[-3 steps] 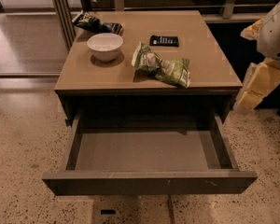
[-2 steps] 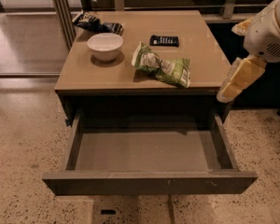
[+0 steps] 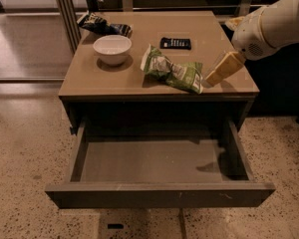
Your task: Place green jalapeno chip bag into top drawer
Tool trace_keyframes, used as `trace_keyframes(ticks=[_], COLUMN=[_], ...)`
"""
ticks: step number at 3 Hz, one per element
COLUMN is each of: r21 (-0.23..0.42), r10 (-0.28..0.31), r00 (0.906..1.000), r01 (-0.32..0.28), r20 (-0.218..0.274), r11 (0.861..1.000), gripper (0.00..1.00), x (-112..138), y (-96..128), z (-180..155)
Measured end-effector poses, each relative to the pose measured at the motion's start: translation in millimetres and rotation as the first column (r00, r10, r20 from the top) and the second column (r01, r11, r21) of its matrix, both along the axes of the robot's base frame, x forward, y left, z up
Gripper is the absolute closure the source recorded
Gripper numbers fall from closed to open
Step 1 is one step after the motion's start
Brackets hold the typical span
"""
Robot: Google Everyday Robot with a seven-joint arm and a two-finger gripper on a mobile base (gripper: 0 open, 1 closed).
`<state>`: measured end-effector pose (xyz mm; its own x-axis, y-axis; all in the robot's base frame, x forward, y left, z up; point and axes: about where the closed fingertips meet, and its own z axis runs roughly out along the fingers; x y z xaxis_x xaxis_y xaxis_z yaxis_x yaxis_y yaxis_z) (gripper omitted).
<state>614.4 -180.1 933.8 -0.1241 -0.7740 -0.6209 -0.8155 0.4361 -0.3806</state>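
- Green foil makes up the bag. It lies crumpled on the table, to the right of the bowl in the view and close to it, but apart.
- I judge that the bag is very light and soft. It will bend and crackle under pressure, and the foil may slide out of a weak grip.
- The chips inside are fragile, so a hard squeeze on the middle could crush them.
- The best hold seems to be the flat end of the bag that is far from the bowl, or a raised fold there.
- The gripper is well above the table, on the far side of the bag from the bowl, not yet touching that end.
- The gripper is open. It is not holding anything.
- The arm comes in from the upper right, well away from the bowl, and slopes down toward the bag.
- The drawer is pulled open below the bowl, in front of the table. Its bottom is bare.
- Beyond the bowl lies a dark bag, which is not the target.
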Motion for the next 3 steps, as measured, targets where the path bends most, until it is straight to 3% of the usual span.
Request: trace_keyframes(ticks=[1,3], r21=[0.108,0.215], r10=[0.001,0.046], r00=[1.0000,0.9966], r01=[-0.001,-0.030], r20=[-0.002,-0.068], r11=[0.994,0.976], gripper=[0.00,0.00], x=[33,64], y=[16,54], z=[-16,-50])
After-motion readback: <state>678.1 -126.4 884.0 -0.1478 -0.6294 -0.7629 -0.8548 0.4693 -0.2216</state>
